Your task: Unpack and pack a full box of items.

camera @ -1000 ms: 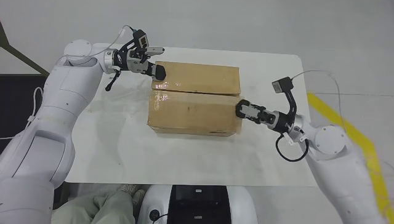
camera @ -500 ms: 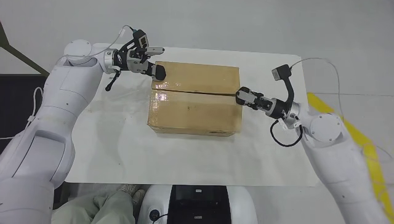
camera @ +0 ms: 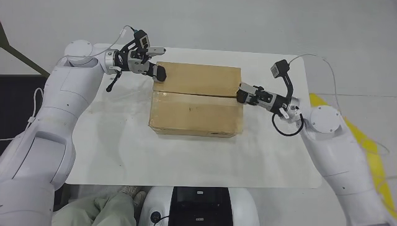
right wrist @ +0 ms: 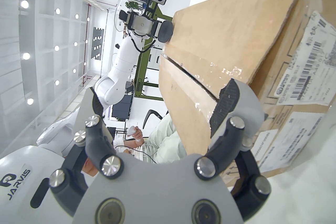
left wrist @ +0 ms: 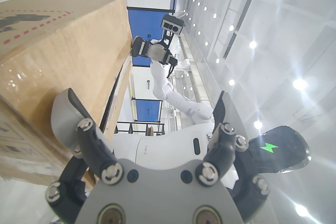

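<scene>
A closed cardboard box lies in the middle of the white table, its two top flaps meeting at a seam that runs lengthwise. My left gripper is open at the box's far left top corner; in the left wrist view the left gripper has one finger against the box edge. My right gripper is open at the right end of the seam. In the right wrist view the right gripper has one finger beside the seam on the box.
The white table has free room left of, right of and in front of the box. Printed labels cover the box's right end. A yellow floor line runs past the table's right side.
My right gripper has moved away from me along the box's right end, from the near flap up to the seam. The left arm has stayed still.
</scene>
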Motion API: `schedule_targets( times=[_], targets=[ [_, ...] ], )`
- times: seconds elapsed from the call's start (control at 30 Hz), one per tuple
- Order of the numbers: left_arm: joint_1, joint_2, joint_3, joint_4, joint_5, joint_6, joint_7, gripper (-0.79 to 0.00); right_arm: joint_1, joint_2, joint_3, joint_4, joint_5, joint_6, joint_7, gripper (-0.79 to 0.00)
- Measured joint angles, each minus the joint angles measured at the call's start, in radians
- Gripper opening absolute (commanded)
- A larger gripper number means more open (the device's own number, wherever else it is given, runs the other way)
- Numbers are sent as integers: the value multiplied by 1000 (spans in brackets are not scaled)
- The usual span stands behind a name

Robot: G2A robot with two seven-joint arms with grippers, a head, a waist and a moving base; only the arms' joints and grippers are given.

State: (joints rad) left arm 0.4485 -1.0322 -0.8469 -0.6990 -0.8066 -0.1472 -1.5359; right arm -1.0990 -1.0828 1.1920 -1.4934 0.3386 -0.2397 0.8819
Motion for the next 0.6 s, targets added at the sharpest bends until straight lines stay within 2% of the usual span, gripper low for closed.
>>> schedule_targets(
  times=[0.37, 0.6],
  targets=[
    [0, 0, 0, 0, 0, 0, 0, 0, 41, -3, -10, 33, -6, 103, 16, 0],
    [0, 0, 0, 0, 0, 0, 0, 0, 51, -4, -16, 41, -12, 132, 22, 0]
  ],
)
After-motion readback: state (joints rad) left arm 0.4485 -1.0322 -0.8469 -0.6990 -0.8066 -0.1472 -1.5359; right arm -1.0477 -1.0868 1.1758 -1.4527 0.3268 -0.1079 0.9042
